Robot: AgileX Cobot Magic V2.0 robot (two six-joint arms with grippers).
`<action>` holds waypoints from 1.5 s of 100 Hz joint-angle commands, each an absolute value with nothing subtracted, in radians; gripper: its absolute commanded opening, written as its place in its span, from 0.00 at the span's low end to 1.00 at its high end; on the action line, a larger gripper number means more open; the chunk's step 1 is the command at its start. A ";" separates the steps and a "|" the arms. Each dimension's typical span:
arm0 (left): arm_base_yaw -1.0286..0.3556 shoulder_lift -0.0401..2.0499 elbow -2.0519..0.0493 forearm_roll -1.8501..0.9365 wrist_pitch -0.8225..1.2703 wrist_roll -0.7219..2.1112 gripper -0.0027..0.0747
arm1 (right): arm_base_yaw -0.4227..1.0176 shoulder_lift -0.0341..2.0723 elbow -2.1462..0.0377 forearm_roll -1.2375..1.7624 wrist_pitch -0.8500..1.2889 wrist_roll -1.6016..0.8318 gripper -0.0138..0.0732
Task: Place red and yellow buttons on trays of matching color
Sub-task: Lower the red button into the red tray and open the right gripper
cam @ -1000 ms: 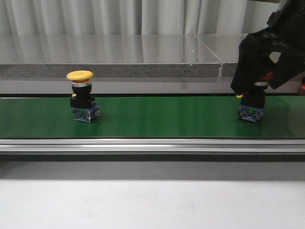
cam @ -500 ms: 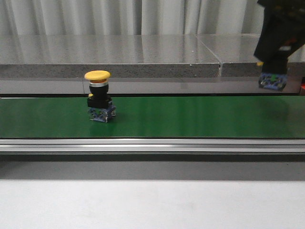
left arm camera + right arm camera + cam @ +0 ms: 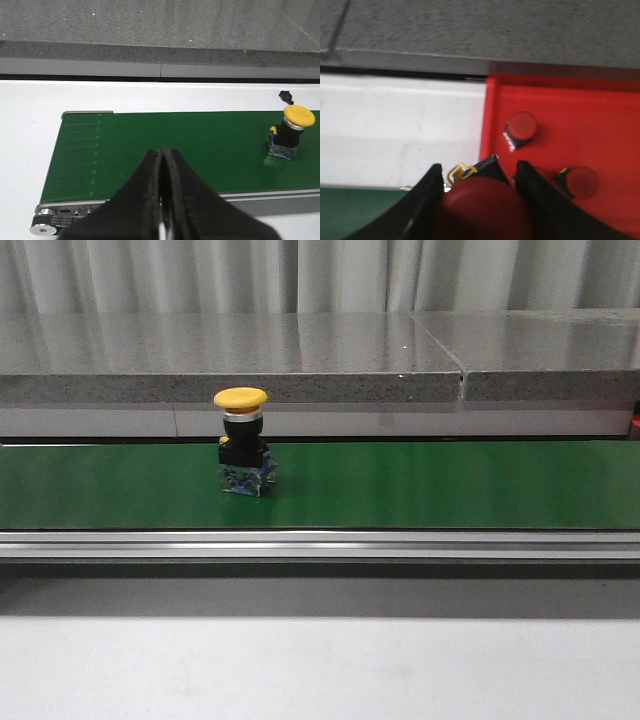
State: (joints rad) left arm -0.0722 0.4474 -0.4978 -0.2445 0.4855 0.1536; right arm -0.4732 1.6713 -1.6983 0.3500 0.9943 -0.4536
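Note:
A yellow button (image 3: pixel 243 398) on a black and blue base stands upright on the green belt (image 3: pixel 420 485), left of its middle; the left wrist view shows the yellow button (image 3: pixel 298 116) too. My left gripper (image 3: pixel 162 151) hangs shut and empty above the belt's near end, well apart from that button. My right gripper (image 3: pixel 479 175) is shut on a red button (image 3: pixel 482 207), held over the edge of the red tray (image 3: pixel 600 115). Three other red buttons (image 3: pixel 521 126) lie in that tray. Neither gripper appears in the front view. No yellow tray is in view.
A grey stone ledge (image 3: pixel 230 355) runs behind the belt. A metal rail (image 3: pixel 320 543) borders the belt's front, with a white table (image 3: pixel 320 670) below it. White surface (image 3: pixel 400 130) lies beside the red tray.
The yellow button has ridden the belt to the right. My right gripper lifted the red button off the belt's right end and left the front view.

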 commanded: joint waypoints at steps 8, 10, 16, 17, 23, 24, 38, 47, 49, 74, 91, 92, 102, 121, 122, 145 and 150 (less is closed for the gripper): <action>-0.079 0.450 -0.526 -0.260 0.410 0.154 0.01 | -0.555 1.758 -1.800 0.426 0.920 -0.450 0.20; -0.079 0.450 -0.526 -0.260 0.410 0.154 0.01 | -0.562 1.776 -1.809 0.428 0.916 -0.450 0.20; -0.079 0.450 -0.526 -0.260 0.410 0.154 0.01 | -0.578 1.829 -1.841 0.428 0.901 -0.450 0.20; -0.079 0.450 -0.526 -0.260 0.410 0.154 0.01 | -0.582 1.835 -1.845 0.428 0.900 -0.450 0.20; -0.079 0.450 -0.526 -0.260 0.410 0.154 0.01 | -0.595 1.889 -1.881 0.428 0.899 -0.450 0.20; -0.079 0.450 -0.526 -0.260 0.410 0.154 0.01 | -0.597 1.894 -1.886 0.428 0.899 -0.450 0.20; -0.079 0.450 -0.526 -0.260 0.410 0.154 0.01 | -0.606 2.007 -1.981 0.429 0.887 -0.450 0.20; -0.079 0.450 -0.526 -0.260 0.410 0.154 0.01 | -0.606 2.066 -2.038 0.429 0.874 -0.450 0.20; -0.079 0.450 -0.526 -0.260 0.410 0.154 0.01 | -0.606 2.079 -2.050 0.429 0.873 -0.450 0.20; -0.079 0.450 -0.526 -0.260 0.410 0.154 0.01 | -0.599 2.194 -2.120 0.429 0.850 -0.450 0.20; -0.079 0.450 -0.526 -0.260 0.410 0.154 0.01 | -0.599 2.246 -2.120 0.429 0.836 -0.450 0.20; -0.079 0.450 -0.526 -0.260 0.410 0.154 0.01 | -0.599 2.249 -2.120 0.429 0.836 -0.450 0.20; -0.079 0.450 -0.526 -0.260 0.410 0.154 0.01 | -0.599 2.268 -2.120 0.429 0.836 -0.450 0.20; -0.079 0.450 -0.526 -0.260 0.410 0.154 0.01 | -0.599 2.286 -2.120 0.429 0.824 -0.450 0.20; -0.079 0.450 -0.526 -0.260 0.410 0.154 0.01 | -0.599 2.287 -2.120 0.429 0.824 -0.450 0.20; -0.079 0.450 -0.526 -0.260 0.410 0.154 0.01 | -0.599 2.301 -2.120 0.429 0.828 -0.450 0.21; -0.079 0.450 -0.526 -0.260 0.410 0.154 0.01 | -0.599 2.301 -2.120 0.429 0.828 -0.450 0.24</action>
State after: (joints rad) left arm -0.0722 0.4474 -0.4978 -0.2445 0.4838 0.1536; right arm -0.5967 2.3664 -2.0869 0.4056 0.8607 -0.4491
